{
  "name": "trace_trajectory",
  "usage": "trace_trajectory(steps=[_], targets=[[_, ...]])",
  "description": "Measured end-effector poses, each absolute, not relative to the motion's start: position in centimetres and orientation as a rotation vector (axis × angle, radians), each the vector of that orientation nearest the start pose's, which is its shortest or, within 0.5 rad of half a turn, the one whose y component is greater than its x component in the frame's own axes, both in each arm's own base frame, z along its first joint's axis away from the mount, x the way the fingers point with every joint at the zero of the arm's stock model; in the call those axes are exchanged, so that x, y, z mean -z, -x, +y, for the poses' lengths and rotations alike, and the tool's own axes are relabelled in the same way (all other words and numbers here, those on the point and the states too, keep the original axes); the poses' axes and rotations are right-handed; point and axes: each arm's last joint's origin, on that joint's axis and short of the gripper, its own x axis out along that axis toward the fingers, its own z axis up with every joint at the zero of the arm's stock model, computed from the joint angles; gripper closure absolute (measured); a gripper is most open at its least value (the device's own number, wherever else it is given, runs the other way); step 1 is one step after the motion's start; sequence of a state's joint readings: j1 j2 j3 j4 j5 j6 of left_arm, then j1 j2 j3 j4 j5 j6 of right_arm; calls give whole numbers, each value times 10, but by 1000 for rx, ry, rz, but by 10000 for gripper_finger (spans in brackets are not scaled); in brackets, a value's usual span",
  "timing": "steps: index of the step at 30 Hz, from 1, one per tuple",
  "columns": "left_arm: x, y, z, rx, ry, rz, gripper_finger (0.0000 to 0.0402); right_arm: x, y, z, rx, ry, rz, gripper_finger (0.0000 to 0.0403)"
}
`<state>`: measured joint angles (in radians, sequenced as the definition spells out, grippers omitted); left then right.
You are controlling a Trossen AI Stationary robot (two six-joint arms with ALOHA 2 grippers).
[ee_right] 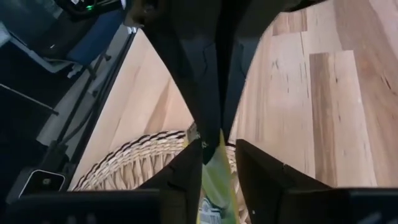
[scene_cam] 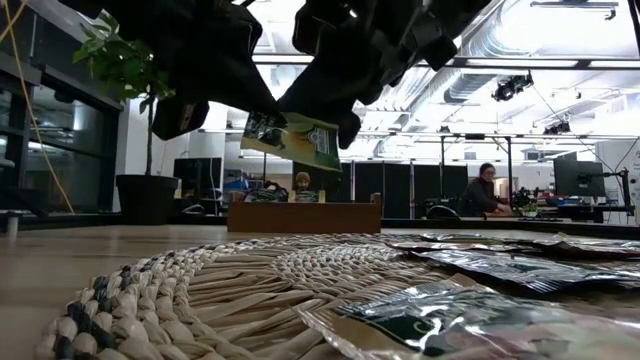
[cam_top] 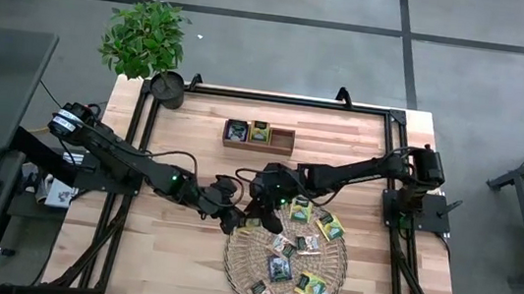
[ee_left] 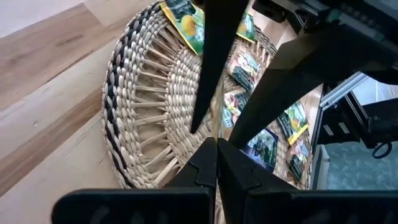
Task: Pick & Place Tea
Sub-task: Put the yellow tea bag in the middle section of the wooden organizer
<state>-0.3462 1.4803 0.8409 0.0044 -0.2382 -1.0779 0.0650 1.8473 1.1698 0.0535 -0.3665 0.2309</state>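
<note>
Mid-air handover, by the look of it, just above the far-left rim of the tray [cam_top: 232, 262].

Left hand [cam_top: 231, 221]: reaching in from the left, clamped tight on one green-and-yellow sachet [scene_cam: 295, 140]. Gripped by an edge, so that most of the wrapper hangs free for a second grip. In the low view, tilted slightly and well clear of the weave.

Right hand [cam_top: 260, 209]: reaching in from the right to meet it, fingers [ee_right: 186, 180] set narrowly apart, one on each side of the same sachet. In the right wrist view, a sliver of gap on both sides, so not yet pinching; judged open around it rather than holding.

Other sachets [cam_top: 280, 268]: lying flat and loosely scattered across the tray's middle and right. Left part of the weave bare.

Farther back on the desk [cam_top: 172, 246]: a small wooden box [cam_top: 285, 140], a couple of sachets standing in its left part, right part seemingly free. Probably the goal, hence the pass towards the arm that lies nearer to it. Plant [cam_top: 146, 40] at the far-left corner, well out of the way.

Next, likely: close the right fingers squarely on the wrapper before easing the left ones off. Risk: thin, slick foil, easy to let slip or crease if both let go or pull at once.
</note>
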Motion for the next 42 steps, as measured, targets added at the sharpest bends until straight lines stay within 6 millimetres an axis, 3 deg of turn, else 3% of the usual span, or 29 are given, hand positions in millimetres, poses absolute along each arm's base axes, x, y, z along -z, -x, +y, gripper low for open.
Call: trace_trajectory(steps=[8, 21, 31, 37, 42], targets=[[-211, -289, -97, -243, 853, 595, 401, -196, -396, 34, -376, -316, 658, 396], [-215, -279, -89, -319, 752, 626, 401, -198, -397, 29, -294, -323, 661, 402], [-226, -270, -59, -392, 630, 633, 402, -194, -392, 31, -251, -336, 716, 402], [-232, -261, -44, -456, 600, 649, 402, -207, -389, 21, -149, -318, 680, 403], [-233, -263, -36, -476, 551, 630, 394, -234, -379, 14, -31, -276, 608, 403]])
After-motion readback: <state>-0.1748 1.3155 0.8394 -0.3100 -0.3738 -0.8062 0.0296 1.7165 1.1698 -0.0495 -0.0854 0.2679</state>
